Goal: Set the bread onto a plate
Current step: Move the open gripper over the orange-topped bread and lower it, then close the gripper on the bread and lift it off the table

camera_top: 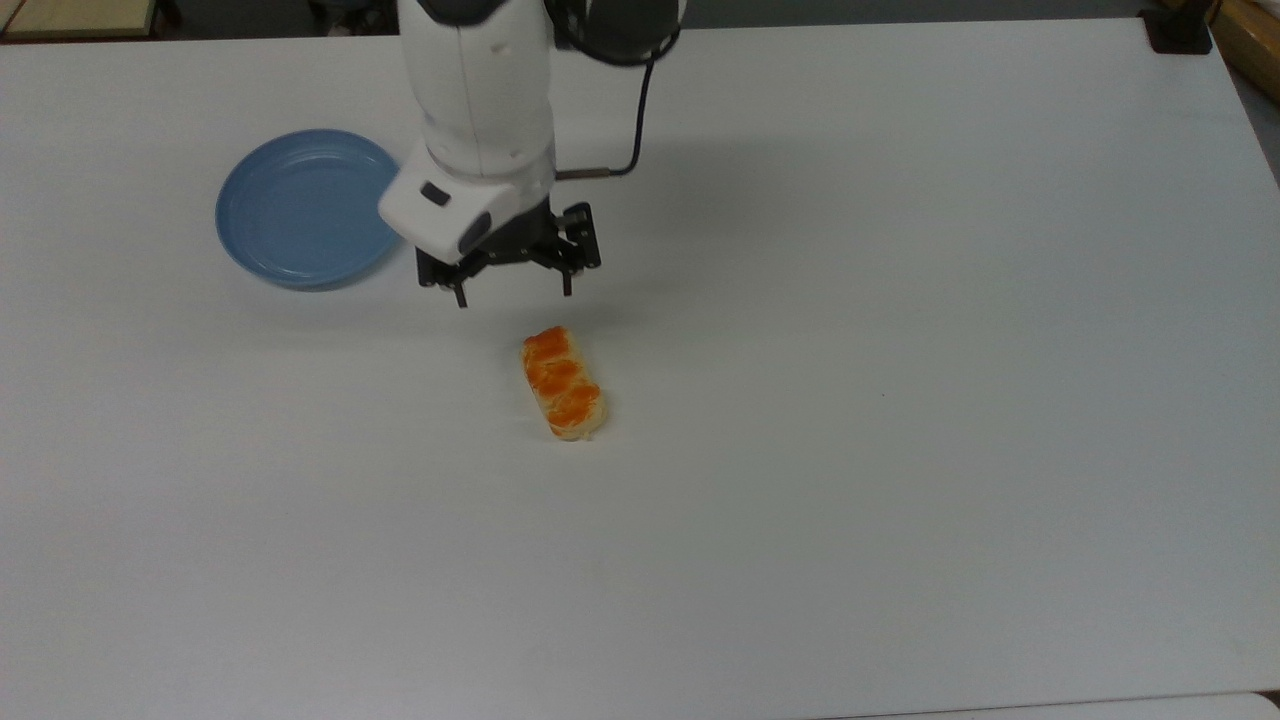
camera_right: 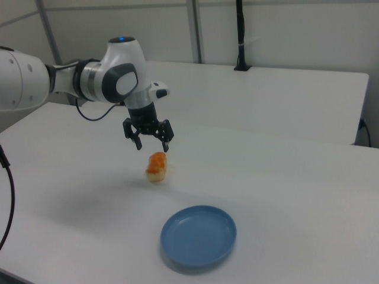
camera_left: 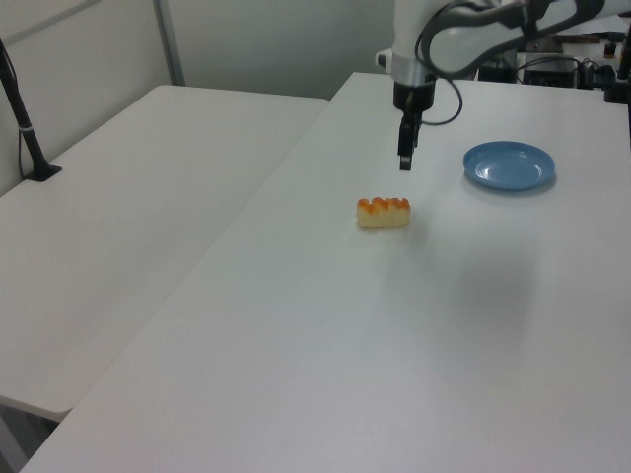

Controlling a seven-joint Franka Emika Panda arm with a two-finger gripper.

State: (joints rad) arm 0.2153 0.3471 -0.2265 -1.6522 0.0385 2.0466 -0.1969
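One bread (camera_top: 563, 383) on table (camera_top: 900, 300); one plate (camera_top: 300, 208), bare; gripper (camera_top: 513, 294) above bread, fingers spread, holding nothing.

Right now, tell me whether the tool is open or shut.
Open. The tool's two fingers stand well apart with nothing between them, hovering above the table near the bread.

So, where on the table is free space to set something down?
Most of the white table is bare: all of the top view's right half, and the wide strip below the bread. The busy part is the top view's upper left, where the open gripper hangs between the blue plate and the bread.
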